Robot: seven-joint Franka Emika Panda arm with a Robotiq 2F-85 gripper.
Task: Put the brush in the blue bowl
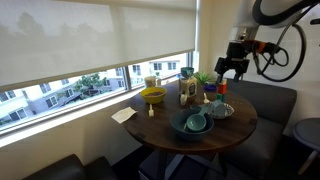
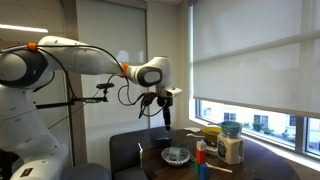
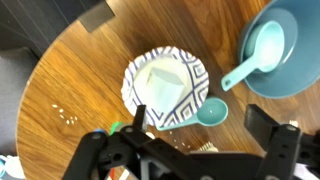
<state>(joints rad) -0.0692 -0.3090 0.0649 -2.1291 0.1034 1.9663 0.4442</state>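
Observation:
The blue bowl [image 3: 288,30] sits on the round wooden table [image 3: 70,80] with a pale teal scoop [image 3: 255,55] lying in it; it also shows in an exterior view [image 1: 192,124]. A small bristly beige piece, possibly the brush [image 3: 207,146], shows on the table between my fingers, mostly hidden by the gripper body. My gripper [image 3: 200,125] hovers above the table with fingers wide apart and nothing between them. It shows in both exterior views [image 1: 233,70] [image 2: 161,102], high over the table's edge.
A patterned plate [image 3: 195,75] holds a white folded paper, with a small teal cup [image 3: 212,110] at its rim. A yellow bowl [image 1: 152,96], jars [image 1: 187,92], a plant [image 1: 203,78] and a napkin [image 1: 123,115] are on the table. Dark seats surround it.

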